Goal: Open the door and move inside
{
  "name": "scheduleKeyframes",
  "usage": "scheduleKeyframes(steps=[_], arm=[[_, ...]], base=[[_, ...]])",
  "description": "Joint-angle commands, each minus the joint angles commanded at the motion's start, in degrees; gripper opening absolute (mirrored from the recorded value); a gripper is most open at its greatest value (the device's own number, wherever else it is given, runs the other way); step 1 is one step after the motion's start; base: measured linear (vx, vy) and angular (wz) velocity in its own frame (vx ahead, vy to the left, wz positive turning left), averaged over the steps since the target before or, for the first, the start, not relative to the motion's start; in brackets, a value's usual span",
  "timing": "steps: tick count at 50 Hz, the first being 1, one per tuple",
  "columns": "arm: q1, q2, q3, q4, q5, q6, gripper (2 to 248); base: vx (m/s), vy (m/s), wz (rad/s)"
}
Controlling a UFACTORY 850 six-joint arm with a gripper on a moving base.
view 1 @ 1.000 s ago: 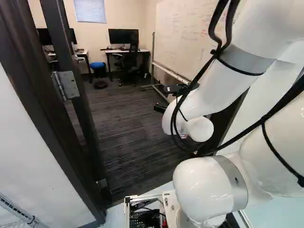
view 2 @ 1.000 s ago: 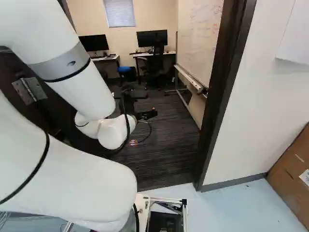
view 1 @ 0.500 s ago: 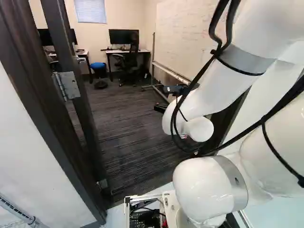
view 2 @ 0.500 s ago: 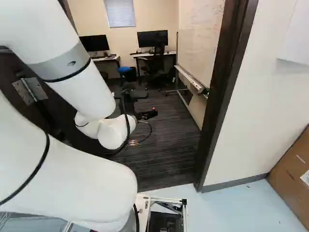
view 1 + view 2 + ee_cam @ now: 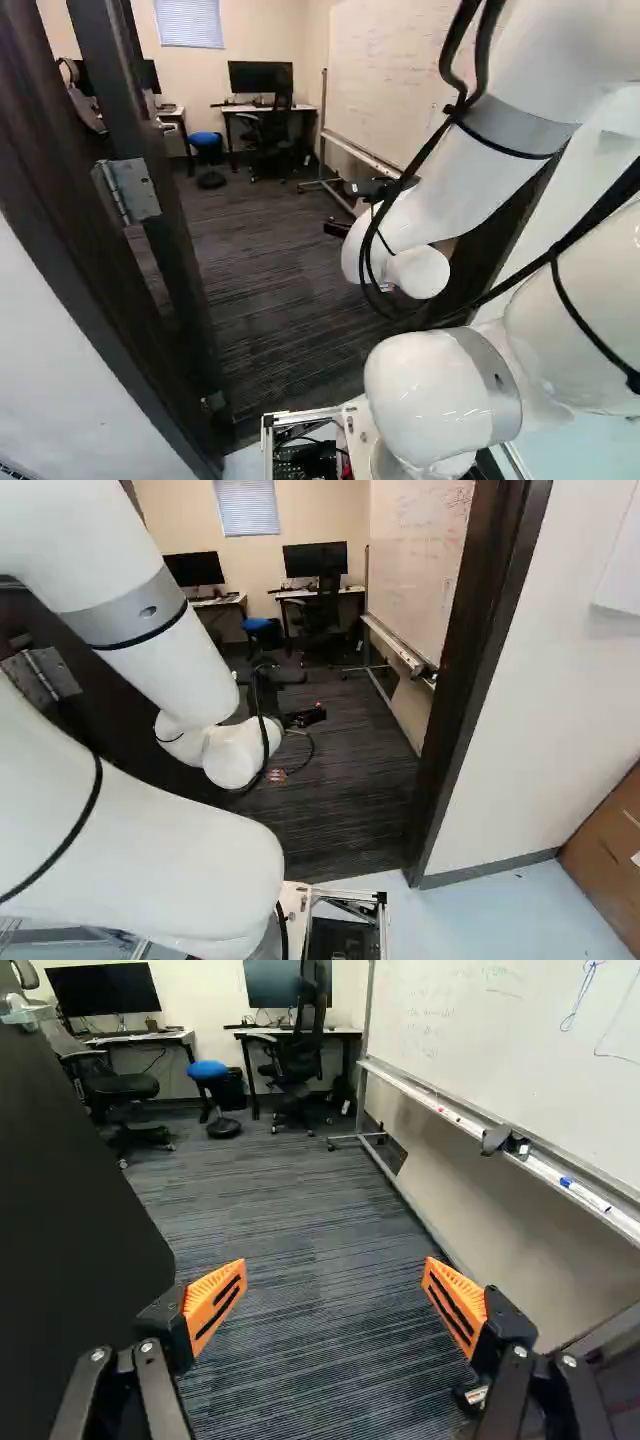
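Observation:
The door stands swung open into the room, dark and seen nearly edge-on at the left of the left base view, its hinge facing the base. In the wrist view, the broad dark face of the door rises beside one finger, with part of its handle farther off. My gripper is held out through the doorway, partly hidden behind the arm. Seen from the wrist, the gripper has its orange pads wide apart, nothing between them but carpet beyond.
The right door post stands beside the base's path, a cardboard box right of it. Inside, a whiteboard on a wheeled stand runs along one side. Desks, office chairs and a blue stool stand at the back.
The base has moved a little forward into the doorway: the hinge and posts have slid outward in the base views. My arm holds the same pose over its lowest joint.

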Motion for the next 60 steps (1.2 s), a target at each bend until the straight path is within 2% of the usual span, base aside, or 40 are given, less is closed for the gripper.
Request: scheduleKeyframes(steps=[31,60], arm=[[0.00,0.00,0.00,0.00,0.00,0.00,247],[0.00,0.00,0.00,0.00,0.00,0.00,247]], base=[[0.161,-0.020,-0.006],[0.155,0.017,0.150]])
